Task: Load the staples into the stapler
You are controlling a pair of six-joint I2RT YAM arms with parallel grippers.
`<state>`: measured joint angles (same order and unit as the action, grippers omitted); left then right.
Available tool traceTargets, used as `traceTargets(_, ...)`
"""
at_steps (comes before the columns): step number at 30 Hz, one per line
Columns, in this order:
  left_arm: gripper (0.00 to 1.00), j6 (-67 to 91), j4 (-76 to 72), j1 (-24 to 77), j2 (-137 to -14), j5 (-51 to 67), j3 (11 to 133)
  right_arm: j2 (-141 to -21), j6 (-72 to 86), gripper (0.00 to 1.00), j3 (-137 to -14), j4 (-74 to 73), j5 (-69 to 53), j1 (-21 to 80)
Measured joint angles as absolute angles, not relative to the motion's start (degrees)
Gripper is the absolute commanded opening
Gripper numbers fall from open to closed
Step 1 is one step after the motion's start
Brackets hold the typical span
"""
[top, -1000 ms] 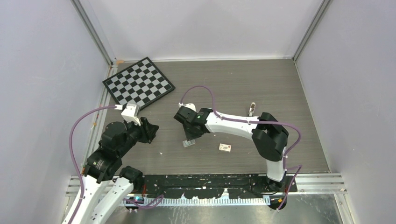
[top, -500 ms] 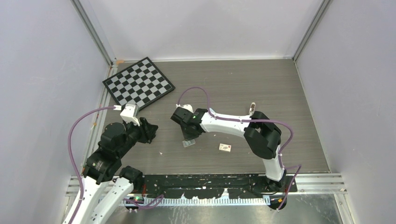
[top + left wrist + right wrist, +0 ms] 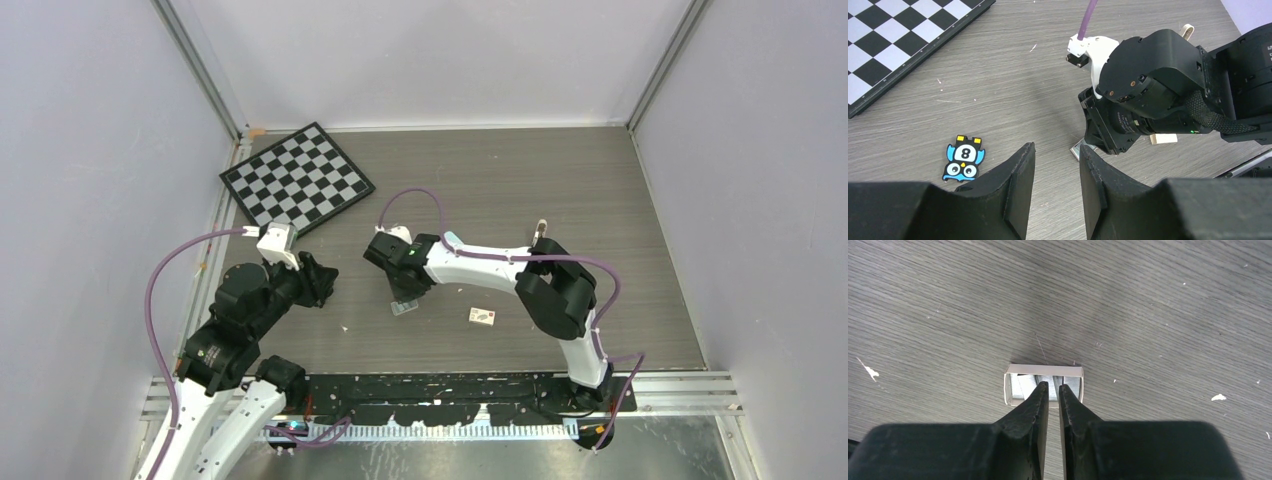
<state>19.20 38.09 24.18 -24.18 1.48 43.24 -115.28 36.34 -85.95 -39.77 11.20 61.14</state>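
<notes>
The staples (image 3: 1072, 383) are silvery ribbed strips lying in a small open white tray (image 3: 1044, 369) on the table. My right gripper (image 3: 1053, 386) points straight down into that tray. Its jaws are closed to a narrow slit with one strip between the tips. In the top view the right gripper (image 3: 402, 292) hangs over the tray (image 3: 405, 309) at mid-table. My left gripper (image 3: 1056, 147) hovers high to the left, open, with only bare table between its fingers. A corner of the tray (image 3: 1078, 148) shows under the right wrist. The stapler does not show in any view.
A black-and-blue owl gadget (image 3: 964, 159) lies left of my left fingers. A checkerboard (image 3: 297, 180) sits at the back left. A small white box with a red mark (image 3: 483, 316) lies right of the tray. A small pale object (image 3: 541, 227) peeks out behind the right elbow.
The right arm has folded in, its elbow sliding left and its gripper shifting slightly left over the tray. Its jaws have narrowed. The left arm has not moved.
</notes>
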Motion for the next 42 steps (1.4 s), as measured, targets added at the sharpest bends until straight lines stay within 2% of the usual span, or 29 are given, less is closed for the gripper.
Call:
traceTargets(19,0.40,19.18,38.09,24.18,-24.18,1.50,43.24,-116.99,36.03,0.14,-86.02,-40.49,11.68,61.45)
traceTargets(27,0.40,19.18,38.06,24.18,-24.18,1.52,43.22,-117.16,35.66,0.01,-86.37,-40.64,12.25,61.56)
traceTargets(42,0.40,19.11,38.06,24.18,-24.18,1.50,42.96,-116.49,35.05,0.01,-85.41,-40.32,15.81,61.78)
